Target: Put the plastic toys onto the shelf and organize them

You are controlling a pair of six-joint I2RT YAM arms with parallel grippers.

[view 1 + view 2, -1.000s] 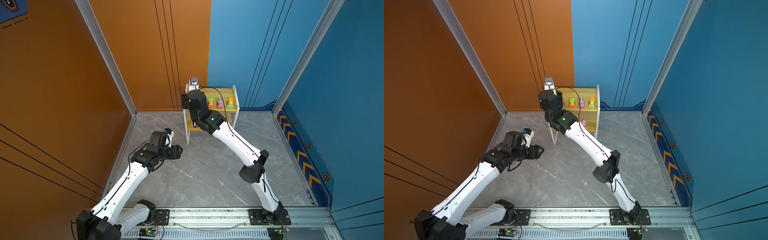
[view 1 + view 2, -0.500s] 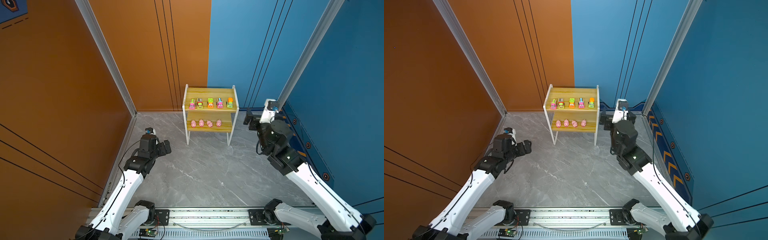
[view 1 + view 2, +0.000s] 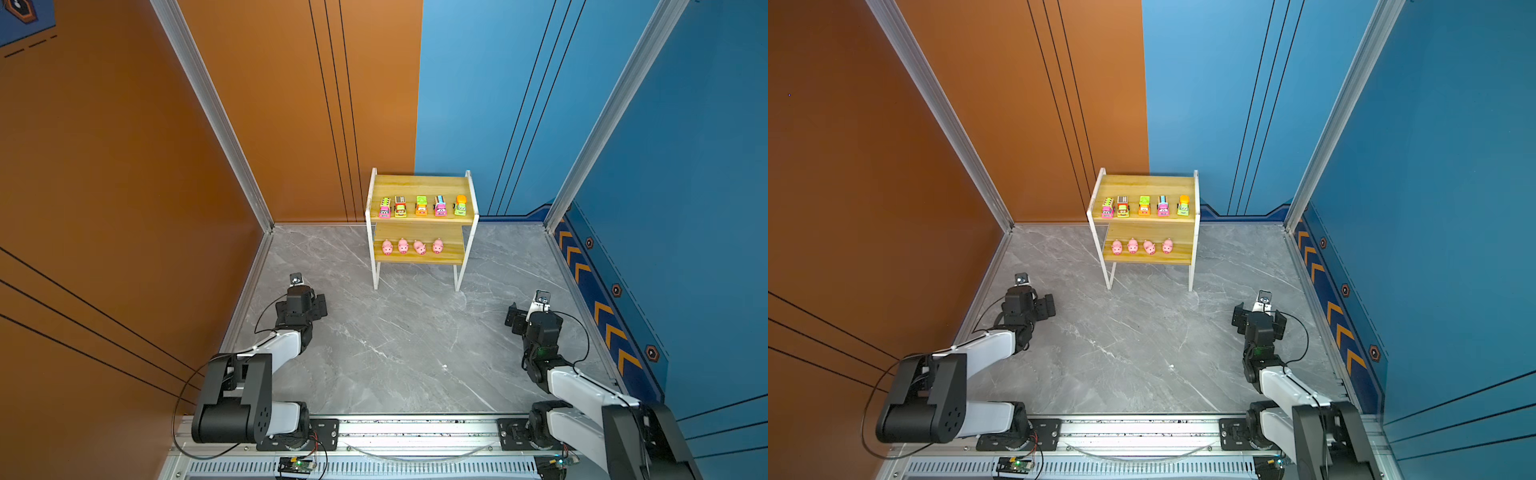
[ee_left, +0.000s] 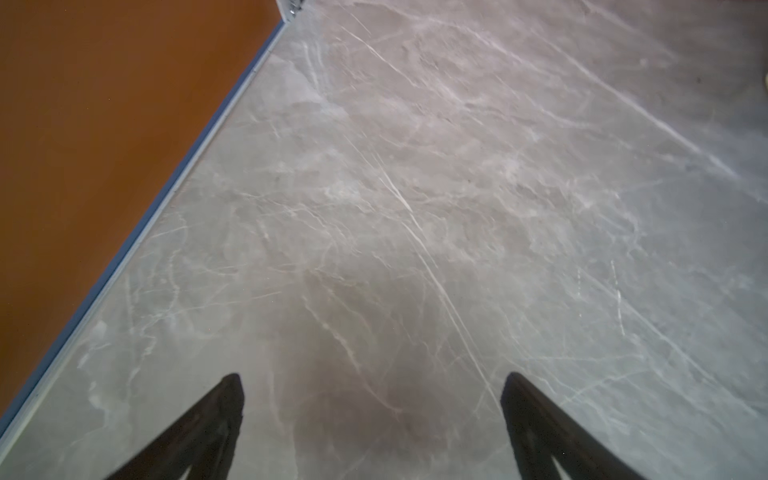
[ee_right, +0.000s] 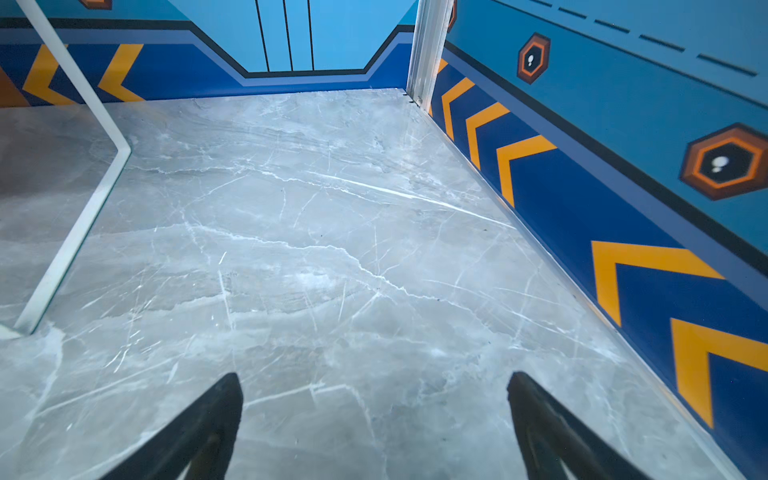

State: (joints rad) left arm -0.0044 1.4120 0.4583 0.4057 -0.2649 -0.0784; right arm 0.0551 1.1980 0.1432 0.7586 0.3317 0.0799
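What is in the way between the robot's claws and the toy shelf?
Nothing visible. Only grey floor lies between the open left gripper, the open right gripper and the shelf. The cars and pigs already sit on its boards.

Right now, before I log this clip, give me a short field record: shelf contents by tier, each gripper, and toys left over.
shelf: two tiers, standing in front of the back wall
upper tier: five toy cars in a row
lower tier: four pink pigs in a row
left gripper: open, empty, over the floor
right gripper: open, empty, over the floor
toys off the shelf: none visible
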